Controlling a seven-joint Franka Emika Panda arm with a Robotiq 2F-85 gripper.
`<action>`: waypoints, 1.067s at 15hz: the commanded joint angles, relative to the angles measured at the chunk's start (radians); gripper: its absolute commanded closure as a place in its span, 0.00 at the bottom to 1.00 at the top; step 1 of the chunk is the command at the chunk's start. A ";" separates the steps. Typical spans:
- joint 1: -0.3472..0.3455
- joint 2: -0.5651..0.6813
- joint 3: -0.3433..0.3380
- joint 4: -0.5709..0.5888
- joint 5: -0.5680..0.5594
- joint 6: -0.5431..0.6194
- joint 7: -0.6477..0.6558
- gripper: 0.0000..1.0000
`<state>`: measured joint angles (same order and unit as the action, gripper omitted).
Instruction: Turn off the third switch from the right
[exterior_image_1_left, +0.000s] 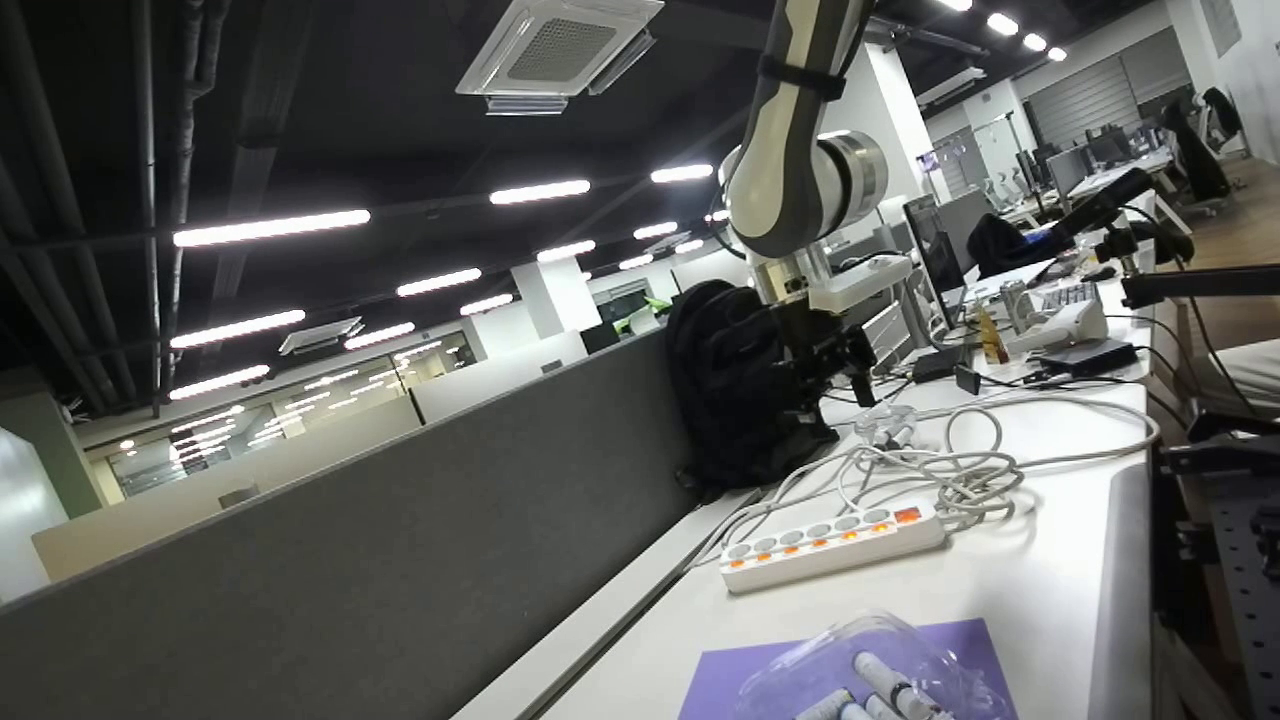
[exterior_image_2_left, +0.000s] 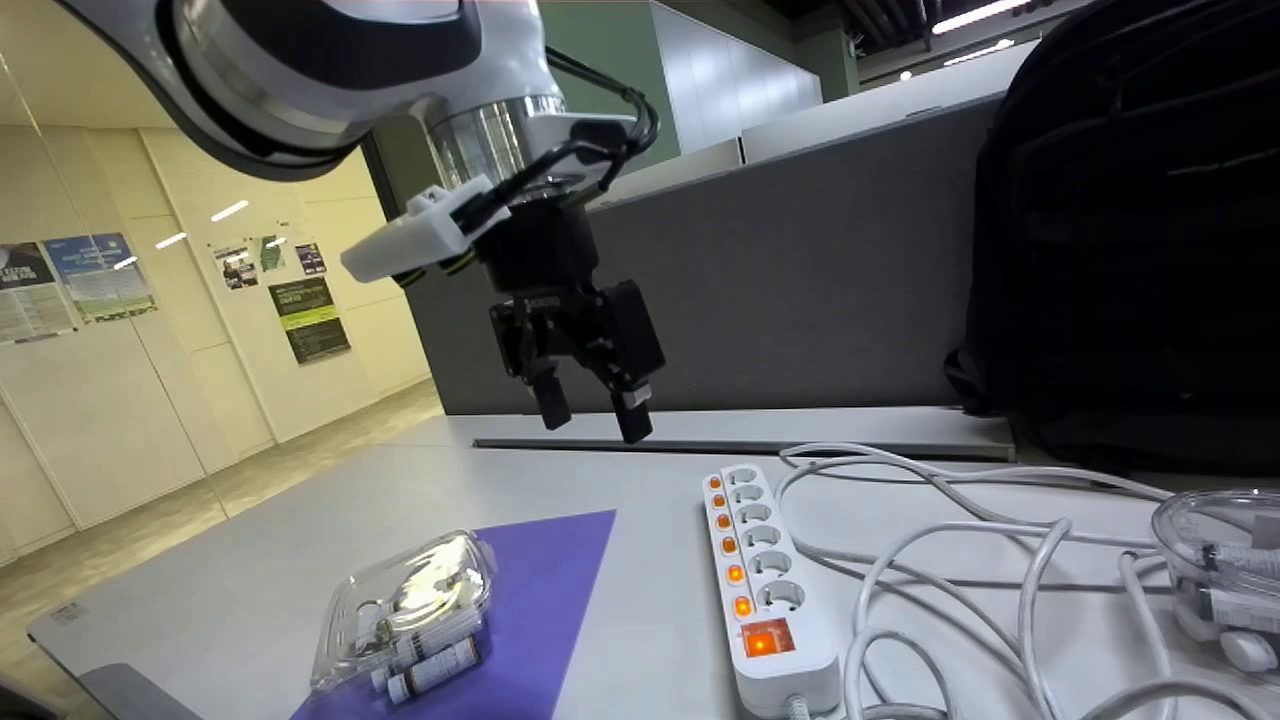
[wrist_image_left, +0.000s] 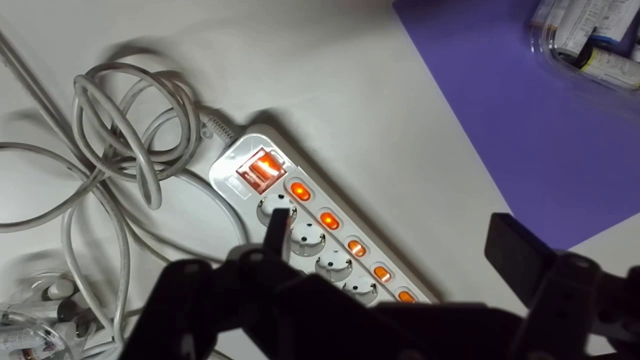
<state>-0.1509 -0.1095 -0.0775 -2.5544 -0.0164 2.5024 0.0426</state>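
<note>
A white power strip lies on the table in both exterior views and in the wrist view. It has a row of small orange switches beside round sockets. A larger red-orange main switch sits at the cord end and glows. The two small switches nearest it, the first and the second, show a bright glow. The third and those beyond look duller. My gripper is open and empty, well above the table. In the wrist view its fingers stand wide apart; its body hides the strip's far end.
Loose grey cables coil by the strip's cord end. A purple sheet bears a clear box of small bottles. Another clear container stands among the cables. A black backpack leans against the grey partition.
</note>
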 joint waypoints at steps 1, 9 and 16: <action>0.002 0.107 -0.021 0.059 -0.003 0.084 0.026 0.06; -0.014 0.388 -0.012 0.204 0.155 0.263 -0.127 0.76; -0.059 0.491 0.051 0.242 0.181 0.334 -0.192 1.00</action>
<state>-0.1684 0.3554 -0.0642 -2.3375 0.1327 2.8310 -0.1169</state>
